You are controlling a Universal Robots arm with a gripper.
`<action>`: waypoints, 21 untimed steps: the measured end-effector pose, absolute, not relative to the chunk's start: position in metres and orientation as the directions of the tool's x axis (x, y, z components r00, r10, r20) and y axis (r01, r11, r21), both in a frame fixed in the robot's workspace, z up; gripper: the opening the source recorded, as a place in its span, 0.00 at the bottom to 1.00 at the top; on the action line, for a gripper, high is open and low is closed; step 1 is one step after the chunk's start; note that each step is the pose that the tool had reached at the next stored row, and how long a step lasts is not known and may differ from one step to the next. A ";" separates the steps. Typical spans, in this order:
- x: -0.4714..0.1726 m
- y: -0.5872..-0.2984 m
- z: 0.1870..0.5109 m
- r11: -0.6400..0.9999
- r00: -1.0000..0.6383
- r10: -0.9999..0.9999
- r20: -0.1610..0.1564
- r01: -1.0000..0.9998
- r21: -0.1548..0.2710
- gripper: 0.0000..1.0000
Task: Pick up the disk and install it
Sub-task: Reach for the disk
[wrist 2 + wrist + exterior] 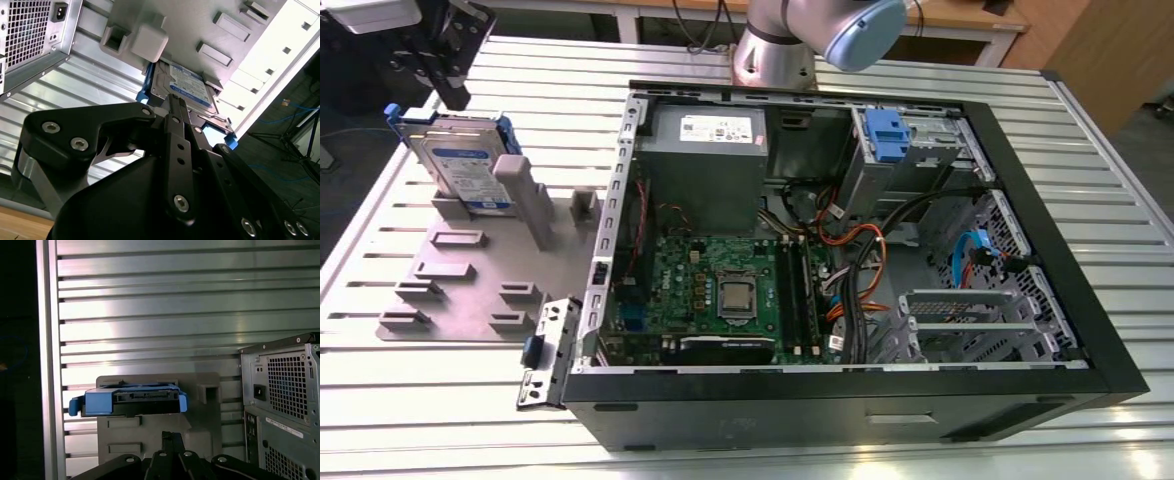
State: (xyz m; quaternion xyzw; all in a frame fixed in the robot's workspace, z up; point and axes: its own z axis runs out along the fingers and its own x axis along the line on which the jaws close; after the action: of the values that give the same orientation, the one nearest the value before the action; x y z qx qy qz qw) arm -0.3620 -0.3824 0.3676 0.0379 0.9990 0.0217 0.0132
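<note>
At the exterior view's left, the disk (460, 165) stands on edge in a grey holder (520, 205) on the desk (400, 400). The fingers (172, 125) hang just above it, pressed together and empty.

Arm (817, 35): silver link, blue joint cap, at the exterior view's top centre. End effector (450, 85) black, at the exterior view's top left, pointing down. Its black bolted links (170, 165) (172, 460) show in both wrist views.

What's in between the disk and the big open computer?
In the exterior view, grey upright posts of the holder plate stand between the disk and the computer case.
</note>
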 end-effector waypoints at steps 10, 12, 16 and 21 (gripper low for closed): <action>-0.382 -0.381 0.359 0.996 -0.997 0.076 -0.025 0.075 0.044 0.11; -0.383 -0.380 0.356 0.996 -0.997 0.076 -0.025 0.075 0.044 0.11; -0.388 -0.375 0.349 0.996 -0.997 0.076 -0.025 0.075 0.044 0.11; -0.394 -0.366 0.341 0.996 -0.997 0.076 -0.025 0.075 0.044 0.11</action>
State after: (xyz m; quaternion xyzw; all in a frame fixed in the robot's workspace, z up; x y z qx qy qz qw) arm -0.3940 -0.3662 0.3413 0.0378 0.9990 0.0217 0.0132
